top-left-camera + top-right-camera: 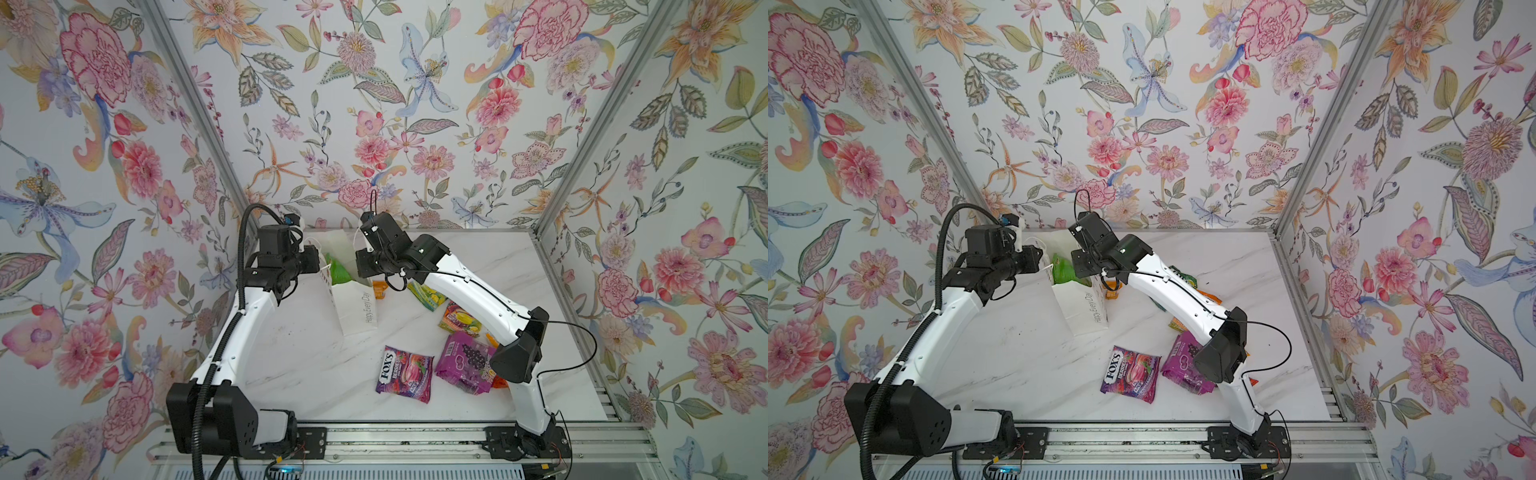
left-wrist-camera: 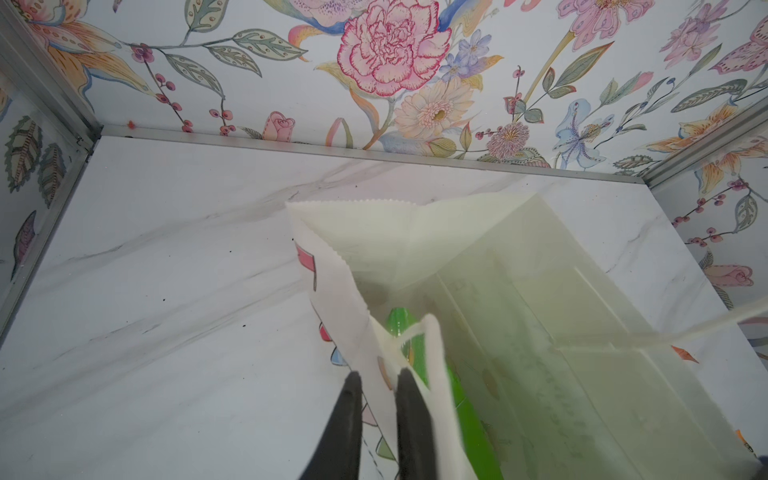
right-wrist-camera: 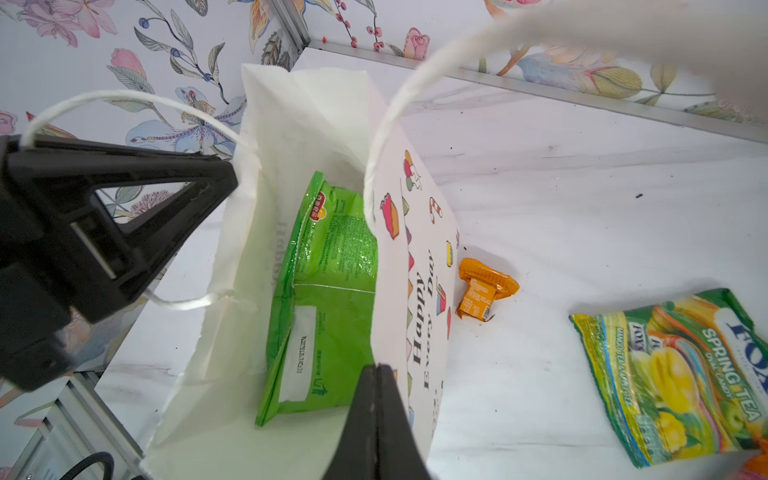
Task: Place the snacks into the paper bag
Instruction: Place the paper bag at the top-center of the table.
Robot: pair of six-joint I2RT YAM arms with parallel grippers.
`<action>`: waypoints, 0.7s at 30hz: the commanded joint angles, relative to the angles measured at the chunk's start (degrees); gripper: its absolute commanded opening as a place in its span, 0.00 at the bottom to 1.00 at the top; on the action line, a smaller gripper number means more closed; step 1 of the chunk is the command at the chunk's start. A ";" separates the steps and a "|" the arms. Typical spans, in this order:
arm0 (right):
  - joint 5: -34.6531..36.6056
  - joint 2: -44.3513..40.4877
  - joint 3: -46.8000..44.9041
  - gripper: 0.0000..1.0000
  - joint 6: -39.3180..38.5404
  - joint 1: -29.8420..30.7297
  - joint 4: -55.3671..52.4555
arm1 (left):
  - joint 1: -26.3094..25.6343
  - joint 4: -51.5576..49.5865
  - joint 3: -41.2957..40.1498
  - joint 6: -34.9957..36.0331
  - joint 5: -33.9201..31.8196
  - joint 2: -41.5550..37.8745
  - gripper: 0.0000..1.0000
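Right wrist view, yellow-green packet point(image 3: 673, 374) cut off, bag point(image 3: 249, 232) half-hiding green packet point(image 3: 332, 299)

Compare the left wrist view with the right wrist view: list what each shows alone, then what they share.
Left wrist only: how the left pincer sits, a finger on either side of the wall of the paper bag. Right wrist only: the shut right pincer at the bag's rim, the "Happy Every Day" lettering, an orange sachet and a FOX'S Spring Tea packet. Both: the open bag, the green packet inside it, a cord handle and the table.
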 commanded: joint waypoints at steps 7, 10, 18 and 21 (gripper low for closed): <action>-4.11 -0.66 0.51 0.04 1.62 -2.48 -0.74 | 0.05 4.32 -3.24 -0.18 1.57 -4.47 0.07; -4.01 -0.72 0.80 0.12 1.15 -2.64 -0.74 | 0.14 5.96 -4.15 -0.21 3.40 -4.87 0.03; -2.78 -3.58 0.45 0.48 -1.59 -2.61 -0.74 | 0.23 8.18 -5.16 -0.47 5.70 -5.55 0.00; -2.86 -6.64 -1.15 0.68 -3.30 -2.39 -0.39 | 0.23 9.59 -5.76 -0.78 6.55 -6.11 0.00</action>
